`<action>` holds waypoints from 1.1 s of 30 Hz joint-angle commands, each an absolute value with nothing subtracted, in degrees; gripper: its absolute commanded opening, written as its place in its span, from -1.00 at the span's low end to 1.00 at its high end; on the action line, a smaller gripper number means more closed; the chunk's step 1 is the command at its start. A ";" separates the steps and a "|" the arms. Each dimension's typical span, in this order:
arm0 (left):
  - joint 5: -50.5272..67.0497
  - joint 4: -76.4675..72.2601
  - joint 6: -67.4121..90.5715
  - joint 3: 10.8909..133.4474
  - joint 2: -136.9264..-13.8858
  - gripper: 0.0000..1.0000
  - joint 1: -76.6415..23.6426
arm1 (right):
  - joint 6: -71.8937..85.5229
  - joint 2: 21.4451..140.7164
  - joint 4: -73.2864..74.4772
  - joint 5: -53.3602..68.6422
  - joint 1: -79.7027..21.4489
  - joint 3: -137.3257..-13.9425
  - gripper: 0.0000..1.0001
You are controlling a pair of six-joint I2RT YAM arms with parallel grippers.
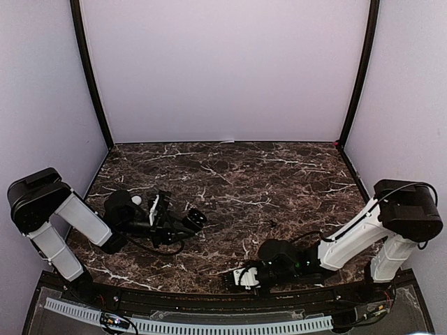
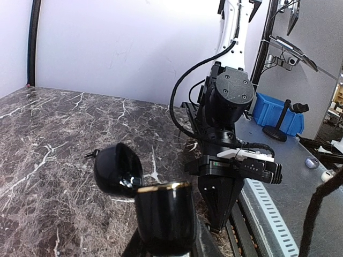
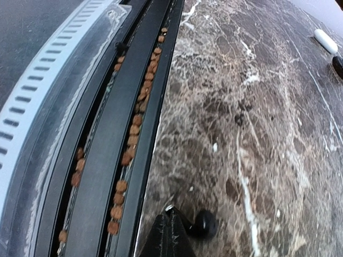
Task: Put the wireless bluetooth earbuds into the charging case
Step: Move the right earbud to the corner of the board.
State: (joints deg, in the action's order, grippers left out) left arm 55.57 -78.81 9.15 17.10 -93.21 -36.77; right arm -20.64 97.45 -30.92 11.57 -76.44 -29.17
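Glossy black plastic: the case (image 2: 163, 214), rounded and gold-rimmed at the mouth, is grasped by the left end effector (image 1: 176, 220). Its domed lid (image 2: 118, 170) is hinged open to the left of the body; the interior cannot be seen.

Right end effector (image 3: 169, 233): clenched to a point, tips down at the near edge of the marbled brown desk (image 3: 257, 134). A small, smooth black bud (image 3: 205, 224) lies touching the right side of those tips, apparently outside the grip.

Judgement: the pick-up step is in hand. The next move calls for opening, centring over the bud and closing on it. It is tiny, rounded and likely to roll. A white oblong piece (image 3: 326, 40) lies well ahead.
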 commanded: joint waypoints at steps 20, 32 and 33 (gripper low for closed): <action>54.43 -74.78 7.55 17.14 -90.57 -1.00 -35.86 | -13.77 97.05 -54.25 14.55 -69.70 -23.86 -0.75; 54.07 -73.39 7.06 17.06 -89.64 -1.00 -35.85 | -15.79 103.67 -56.26 19.27 -65.33 -25.16 -0.27; 53.95 -73.12 6.92 17.05 -89.56 -1.00 -35.88 | -15.74 104.32 -55.33 20.50 -64.71 -26.16 -0.23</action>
